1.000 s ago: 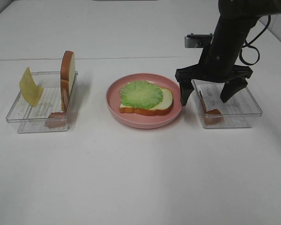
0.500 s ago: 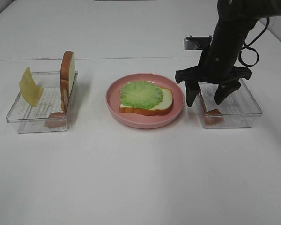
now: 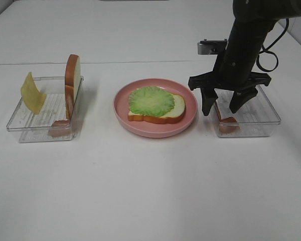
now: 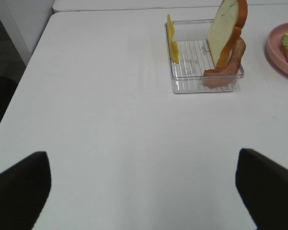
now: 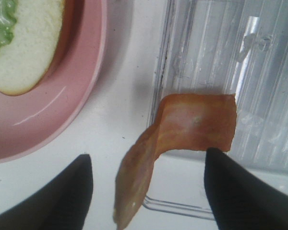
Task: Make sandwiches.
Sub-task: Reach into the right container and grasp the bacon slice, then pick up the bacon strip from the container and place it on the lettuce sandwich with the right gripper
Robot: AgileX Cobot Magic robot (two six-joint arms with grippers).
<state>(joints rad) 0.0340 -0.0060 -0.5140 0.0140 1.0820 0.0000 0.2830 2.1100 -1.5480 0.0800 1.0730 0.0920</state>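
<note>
Right end effector (image 3: 221,109): jaws narrower than a second ago, still apart, straddling brown meat strip (image 5: 194,125), which is bent and glossy, at clear tray (image 3: 261,118) wall. Left end effector (image 4: 144,191): spread, empty.

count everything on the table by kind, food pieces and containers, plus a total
Bread slices: 2
Lettuce leaf: 1
Cheese slice: 1
Meat strips: 2
Clear trays: 2
Pink plate: 1
Total: 9
</note>
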